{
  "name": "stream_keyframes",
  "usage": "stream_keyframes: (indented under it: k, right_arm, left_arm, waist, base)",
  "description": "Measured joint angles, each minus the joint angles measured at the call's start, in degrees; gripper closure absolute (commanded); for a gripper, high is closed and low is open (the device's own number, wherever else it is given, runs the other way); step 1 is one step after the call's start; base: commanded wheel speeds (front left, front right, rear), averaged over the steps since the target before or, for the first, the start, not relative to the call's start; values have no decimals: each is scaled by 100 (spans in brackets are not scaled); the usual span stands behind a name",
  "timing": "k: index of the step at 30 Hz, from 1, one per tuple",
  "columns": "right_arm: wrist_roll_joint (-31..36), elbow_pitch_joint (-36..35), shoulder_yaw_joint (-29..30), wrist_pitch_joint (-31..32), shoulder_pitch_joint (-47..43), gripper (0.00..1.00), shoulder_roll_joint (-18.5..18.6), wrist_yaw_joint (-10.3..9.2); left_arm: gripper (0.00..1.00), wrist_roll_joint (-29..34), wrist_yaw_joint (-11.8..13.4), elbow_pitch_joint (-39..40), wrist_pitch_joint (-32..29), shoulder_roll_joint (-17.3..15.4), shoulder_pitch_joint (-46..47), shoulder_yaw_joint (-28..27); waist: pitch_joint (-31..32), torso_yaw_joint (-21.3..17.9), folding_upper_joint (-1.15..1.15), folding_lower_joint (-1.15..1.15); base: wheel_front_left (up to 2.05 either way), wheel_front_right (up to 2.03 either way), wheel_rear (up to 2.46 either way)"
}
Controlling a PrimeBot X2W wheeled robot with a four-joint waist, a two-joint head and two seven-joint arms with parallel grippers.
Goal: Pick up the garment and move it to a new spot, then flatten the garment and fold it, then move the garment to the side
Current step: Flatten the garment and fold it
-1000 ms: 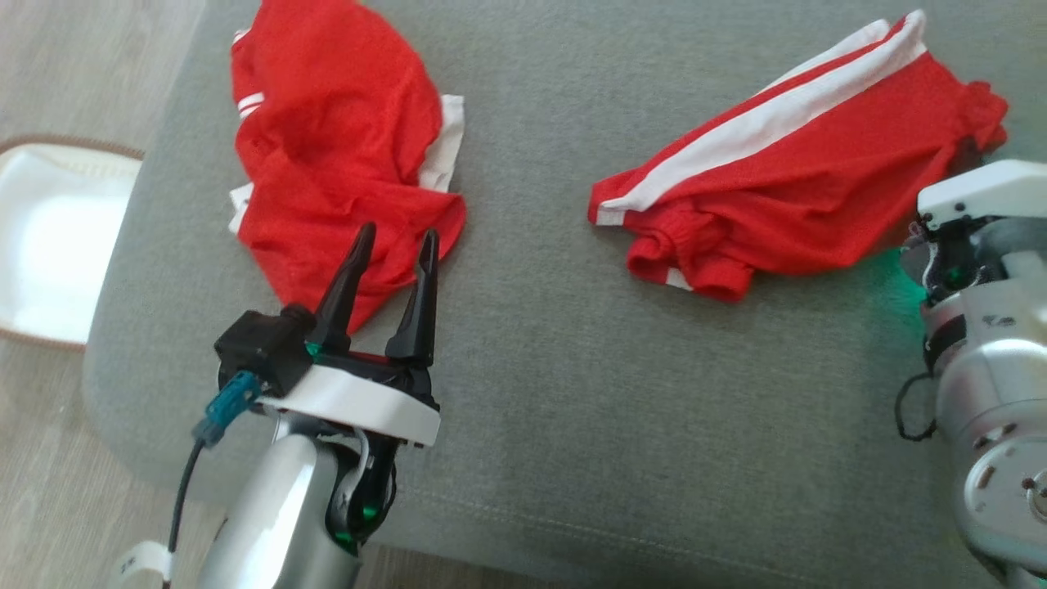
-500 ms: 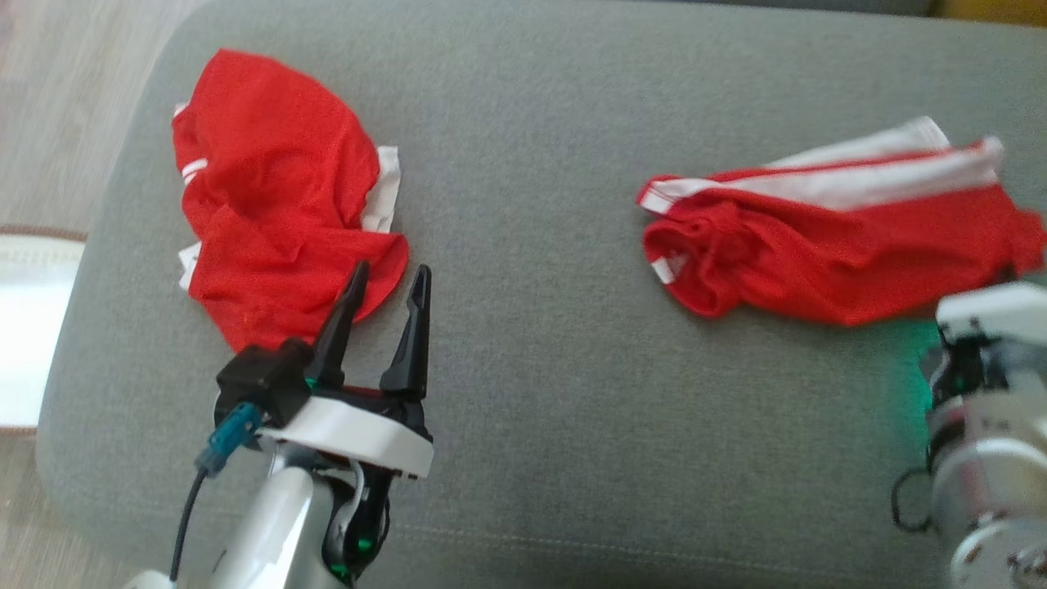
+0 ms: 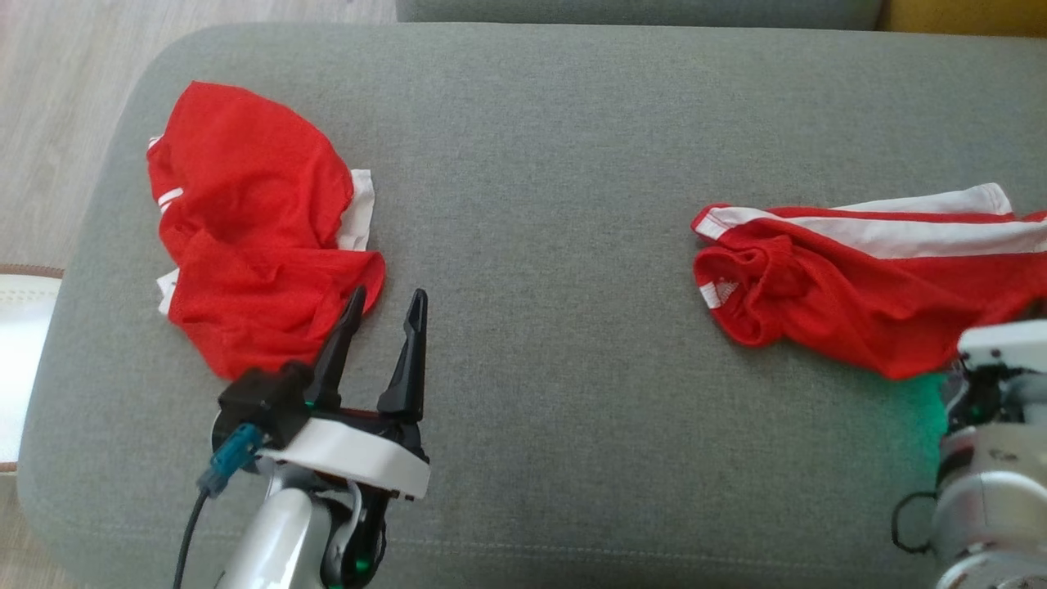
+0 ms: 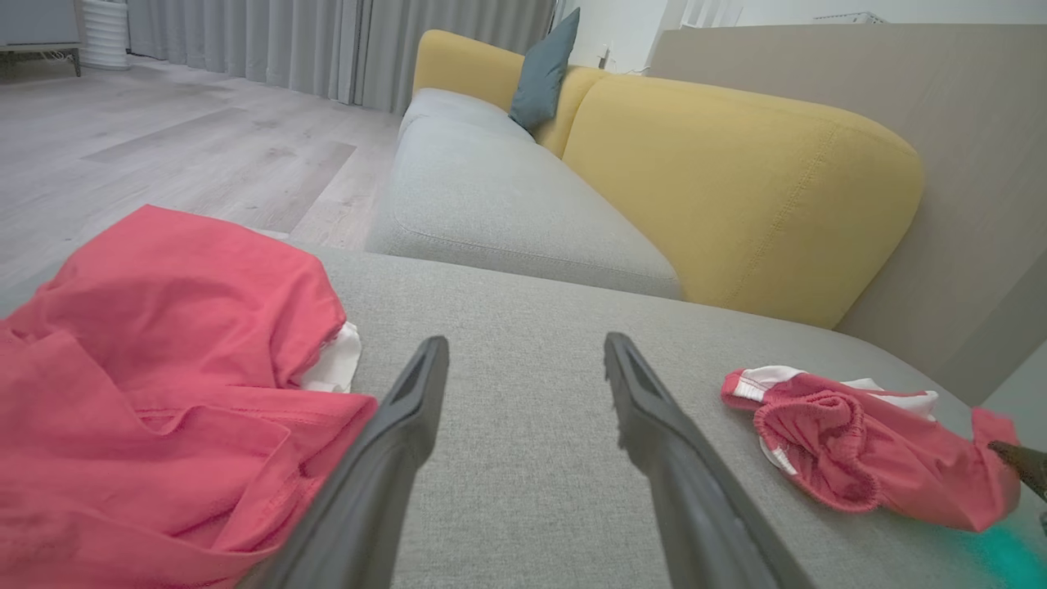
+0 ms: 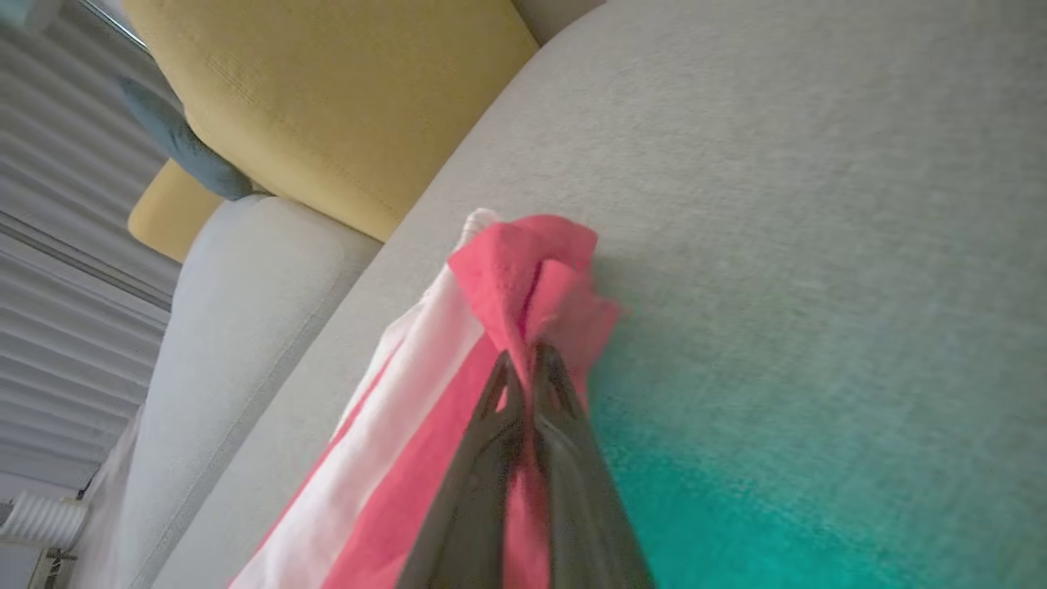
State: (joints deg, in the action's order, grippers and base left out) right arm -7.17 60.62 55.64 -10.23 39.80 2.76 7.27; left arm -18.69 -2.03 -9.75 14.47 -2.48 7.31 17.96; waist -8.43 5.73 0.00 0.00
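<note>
1. Our left arm rises from the lower left of the head view, its silver forearm ending in a white wrist collar. The left gripper (image 3: 388, 293) points forward over the wide grey fabric cushion (image 3: 556, 204).
2. Its two long dark fingers stand spread wide with nothing between them. The tips sit just beside the near corner of a crumpled plain red cloth garment (image 3: 245, 245). We cannot tell whether the left finger touches it.
3. Our right arm enters at the lower right edge of the head view, showing a white wrist housing and a silver joint. It is set close against the near edge of the red mesh garment with white side stripes (image 3: 859, 278).
4. In the right wrist view, the right gripper (image 5: 526, 357) has its fingers pressed together. They pinch a bunched red fold of the striped garment, which puffs out above the tips.
5. That garment lies on the right part of the cushion, well apart from the crumpled one. It stretches towards the right edge of the head view, with the white stripes along its far side and a gathered opening at its left end.
6. A green glow (image 3: 916, 401) falls on the cushion by our right wrist.
7. Beyond the cushion, the left wrist view shows a yellow upholstered sofa back (image 4: 736, 188), a blue-grey pillow (image 4: 544, 69) and a pale wooden floor (image 4: 164, 147).
</note>
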Motion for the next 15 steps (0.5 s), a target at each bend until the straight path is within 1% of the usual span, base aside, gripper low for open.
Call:
stream_keyframes:
  k: [3,6,7,12,15]
  right_arm:
    - [-225,143,-401,-147,141,100,3,0]
    - [-586,291,-1095,-260,315,100,3,0]
    - [-586,291,-1095,-260,315,100,3,0]
    - [-1658,279,-2609,-347,409,100,8,0]
    - [-2448,-51,-3651,-348,241,100,11,-1]
  left_arm:
    - [0,48,-1,-15,0,0,0,-1]
    - [0,48,1,-34,0,-1,0,-21]
    - [0,48,1,-34,0,-1,0,-21]
    - [0,47,9,-103,0,-1,-5,-26]
    - [0,46,51,-108,0,-2,-25,-24]
  waist:
    - [32,36,0,0]
    - [98,73,0,0]
    - [98,73,0,0]
    - [265,151,0,0]
    - [371,203,0,0]
  base:
    - [0,0,0]
    - [0,0,0]
    - [0,0,0]
    - [0,0,0]
    - [0,0,0]
